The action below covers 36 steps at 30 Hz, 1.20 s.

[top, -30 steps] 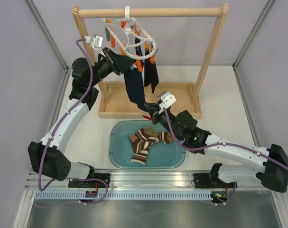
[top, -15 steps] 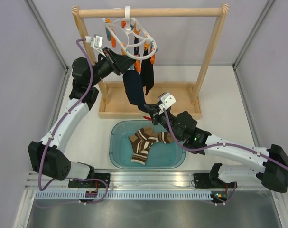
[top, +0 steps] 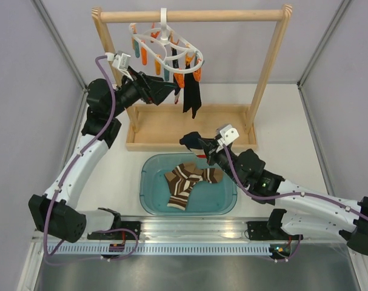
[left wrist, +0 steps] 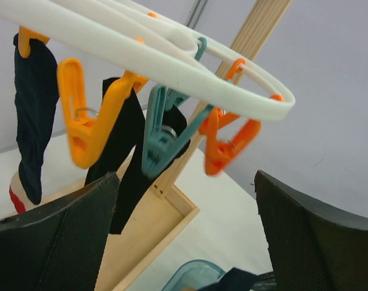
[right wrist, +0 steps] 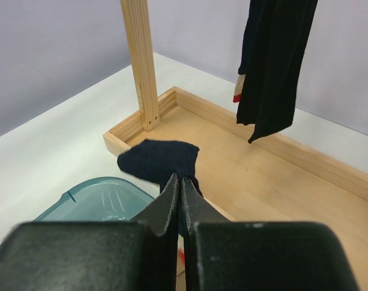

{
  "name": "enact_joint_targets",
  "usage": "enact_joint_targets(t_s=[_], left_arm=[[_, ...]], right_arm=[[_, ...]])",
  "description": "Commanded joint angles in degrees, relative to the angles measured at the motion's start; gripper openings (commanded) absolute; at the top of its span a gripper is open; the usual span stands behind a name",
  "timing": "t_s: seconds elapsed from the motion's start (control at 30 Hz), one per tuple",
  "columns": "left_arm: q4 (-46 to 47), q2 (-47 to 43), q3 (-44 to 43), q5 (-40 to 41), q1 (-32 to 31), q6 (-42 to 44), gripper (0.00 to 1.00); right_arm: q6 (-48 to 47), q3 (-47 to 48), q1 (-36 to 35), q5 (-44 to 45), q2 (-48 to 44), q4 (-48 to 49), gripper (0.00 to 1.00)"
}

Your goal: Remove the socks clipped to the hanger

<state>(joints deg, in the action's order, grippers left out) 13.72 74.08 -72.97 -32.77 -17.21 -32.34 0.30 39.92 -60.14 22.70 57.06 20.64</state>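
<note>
The left gripper (left wrist: 187, 200) gapes wide beneath the hanger (left wrist: 171, 66). The right gripper (right wrist: 180, 179) pinches a navy sock (right wrist: 159, 159) beside the teal basin (top: 145, 189).

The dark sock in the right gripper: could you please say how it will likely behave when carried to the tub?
Probably floppy: the dark sock bunches in a crumpled fold at the shut right gripper. Likely light, since a thin pinch holds it.
</note>
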Motion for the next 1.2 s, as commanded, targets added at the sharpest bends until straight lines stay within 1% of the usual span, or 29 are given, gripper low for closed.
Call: enact_joint_targets(t_s=[0.0, 0.13, 0.2, 0.3, 0.37, 0.4, 0.43, 0.47, 0.5, 0.57, 0.6, 0.63, 0.73, 0.8, 0.83, 1.03, 1.17], left_arm=[[-4.39, -3.33, 0.63, 1.75, -0.1, 6.31, 0.96], [-9.22, -6.32, 2.74, 4.03, -0.1, 9.65, 1.0], [-13.35, -8.6, 3.62, 6.13, -0.1, 12.38, 1.0], [-20.37, -13.51, 5.9, 12.37, -0.1, 15.72, 1.0], [-22.84, -16.67, 8.71, 16.94, -0.1, 18.09, 1.0], [-25.03, -20.87, 9.77, 18.87, -0.19, 18.71, 1.0], [-26.53, -22.65, 11.78, 22.98, -0.19, 20.19, 1.0], [-27.59, -24.93, 12.75, 25.11, -0.19, 20.99, 1.0], [-28.73, -28.43, 13.72, 27.13, -0.19, 21.78, 1.0], [-30.76, -31.79, 17.06, 32.05, -0.19, 23.72, 1.0], [-31.29, -33.2, 18.29, 32.68, -0.19, 23.9, 1.0], [-31.73, -35.74, 20.74, 35.82, -0.19, 24.42, 1.0], [-31.82, -38.39, 24.44, 39.26, -0.19, 25.3, 1.0], [-32.43, -38.58, 24.72, 40.15, -0.19, 25.48, 1.0], [-32.52, -38.75, 24.8, 39.98, -0.19, 25.48, 1.0], [-32.88, -39.1, 25.86, 39.63, -0.19, 25.31, 1.0], [-32.96, -38.84, 25.86, 39.37, -0.1, 25.22, 1.0]], right_arm=[[0.5, -0.63, 0.11, 2.35, -3.0, -2.27, 0.01], [0.93, -1.25, 0.11, 2.35, -4.67, -5.61, 0.01], [1.29, -1.69, 0.11, 2.44, -5.64, -6.4, 0.01], [2.43, -3.27, 0.11, 2.61, -6.43, -8.33, 0.01], [4.09, -4.5, 0.02, 1.83, -6.78, -9.3, 0.01], [4.71, -4.85, -0.06, 1.3, -7.13, -9.48, 0.01], [5.32, -5.46, -0.07, 1.12, -7.22, -9.66, 0.01], [6.46, -5.64, -0.24, 0.86, -7.22, -9.74, 0.01], [6.91, -5.82, -0.94, 0.86, -7.05, -9.83, 0.01], [7.35, -6.08, -2.34, 0.86, -6.61, -9.22, 0.01], [7.44, -6.0, -4.53, 1.9, -5.56, -8.96, 0.01], [7.35, -5.39, -6.11, 2.78, -4.68, -8.35, 0.01], [7.09, -2.76, -12.79, 7.6, -0.21, -8.16, 0.01], [7.96, -1.87, -15.78, 8.24, 3.04, -7.47, 0.01], [9.01, -2.13, -16.49, 7.72, 3.93, -5.37, 0.01], [12.97, -2.74, -17.12, 5.87, 12.63, 0.61, 0.01], [14.73, -1.78, -17.56, 2.97, 18.69, 4.31, 0.01]])
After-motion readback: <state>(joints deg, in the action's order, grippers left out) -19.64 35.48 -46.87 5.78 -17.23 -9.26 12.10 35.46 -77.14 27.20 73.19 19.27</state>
